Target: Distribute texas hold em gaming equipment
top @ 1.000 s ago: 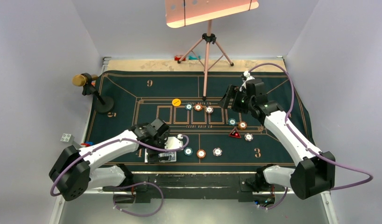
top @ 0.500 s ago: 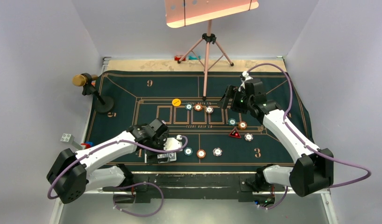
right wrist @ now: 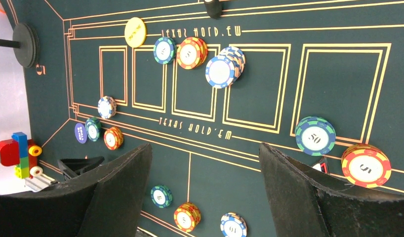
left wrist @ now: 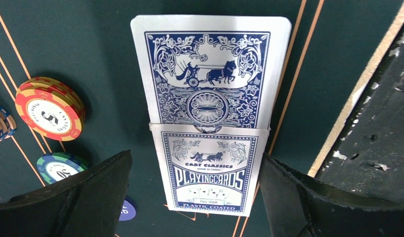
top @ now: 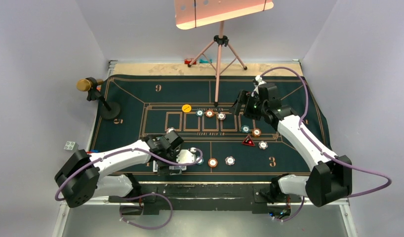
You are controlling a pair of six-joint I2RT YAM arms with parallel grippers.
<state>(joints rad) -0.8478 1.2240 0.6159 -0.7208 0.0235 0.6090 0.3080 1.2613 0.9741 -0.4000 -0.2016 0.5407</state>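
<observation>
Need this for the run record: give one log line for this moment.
left gripper open, straddling playing cards | right gripper open, empty, above felt mat | chips on mat

Left tool and right tool, both agape.

pale grey-lilac walls close in on three sides. table shows a bare tan strip along its far edge; a dark green felt mat covers most of the rest. pink tripod at the back, carrying a glowing peach-pink panel. gold-headed microphone on a black stand, left side.
</observation>
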